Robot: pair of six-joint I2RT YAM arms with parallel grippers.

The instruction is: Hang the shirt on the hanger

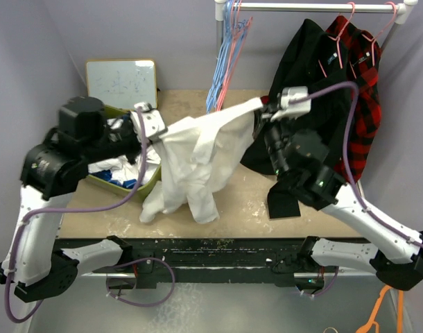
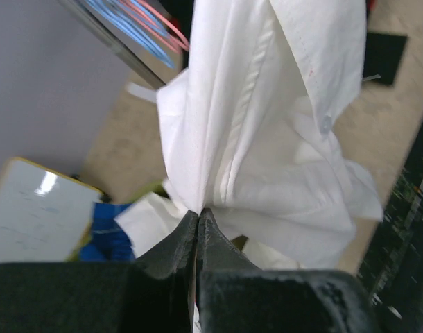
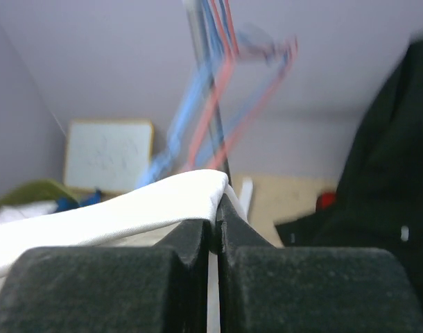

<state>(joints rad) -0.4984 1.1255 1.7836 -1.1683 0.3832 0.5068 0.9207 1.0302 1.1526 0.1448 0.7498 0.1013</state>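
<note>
Left fingers (image 2: pixel 198 220) and right fingers (image 3: pixel 216 227) pinched shut on white shirt (image 1: pixel 197 156), spread taut. Hold tension; carry toward pink hanger (image 3: pixel 211 111), 12 o'clock.

Three shirts are showing: one white shirt (image 1: pixel 197 156), one black shirt (image 1: pixel 305 62) and one plaid shirt (image 1: pixel 364 90). Two pincers are appearing, the left pincer (image 1: pixel 156 133) and the right pincer (image 1: pixel 262 113). One whiteboard (image 1: pixel 121 84) is standing behind. The bunched blue and pink hangers (image 1: pixel 225 55) are overlapping too much to count.

Both arms raised and bent inward, left gripper (image 2: pixel 197 212) and right gripper (image 3: pixel 216 216) each pinched tight, fingertips together.
</note>
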